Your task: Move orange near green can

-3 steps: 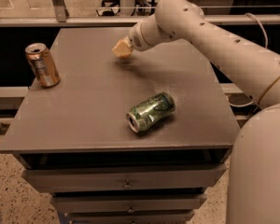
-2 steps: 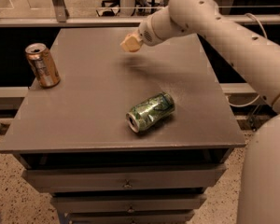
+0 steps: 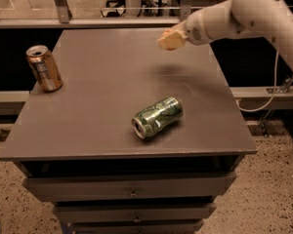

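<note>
My gripper (image 3: 170, 39) hangs over the far right of the bench (image 3: 97, 82); I cannot tell its state. The green can (image 3: 157, 117) lies tipped, nearer the front and slightly left of it.

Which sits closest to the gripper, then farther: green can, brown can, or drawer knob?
Gripper hovers above the table's back right.
1. Green can, middle, lying down.
2. Brown can, left edge, upright.
3. Drawer knob, below the front.
</note>
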Robot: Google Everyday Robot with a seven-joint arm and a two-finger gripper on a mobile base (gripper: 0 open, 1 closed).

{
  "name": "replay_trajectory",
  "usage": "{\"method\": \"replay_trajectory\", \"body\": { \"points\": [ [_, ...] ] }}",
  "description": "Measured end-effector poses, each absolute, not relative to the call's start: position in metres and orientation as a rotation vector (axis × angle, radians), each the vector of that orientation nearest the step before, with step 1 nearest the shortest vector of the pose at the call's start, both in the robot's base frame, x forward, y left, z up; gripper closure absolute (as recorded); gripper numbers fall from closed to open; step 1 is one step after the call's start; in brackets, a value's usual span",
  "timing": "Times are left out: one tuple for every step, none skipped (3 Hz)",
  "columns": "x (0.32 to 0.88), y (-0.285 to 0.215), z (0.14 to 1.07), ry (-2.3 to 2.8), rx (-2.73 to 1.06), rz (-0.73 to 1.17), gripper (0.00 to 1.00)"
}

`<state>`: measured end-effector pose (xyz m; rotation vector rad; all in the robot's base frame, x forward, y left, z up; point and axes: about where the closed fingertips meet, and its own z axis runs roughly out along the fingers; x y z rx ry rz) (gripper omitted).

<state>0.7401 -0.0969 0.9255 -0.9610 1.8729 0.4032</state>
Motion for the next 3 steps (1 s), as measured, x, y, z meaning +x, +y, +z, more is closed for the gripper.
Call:
{"method": "replay_trajectory", "body": {
  "points": [
    [0.719, -0.154, 0.936, 1.859, -0.924, 0.421, 1.0],
    [0.698, -0.2, 0.941, 1.86, -0.907, 0.465, 1.0],
    [0.668, -0.228, 0.935, 1.851, -0.945, 0.509, 1.0]
  ]
}}
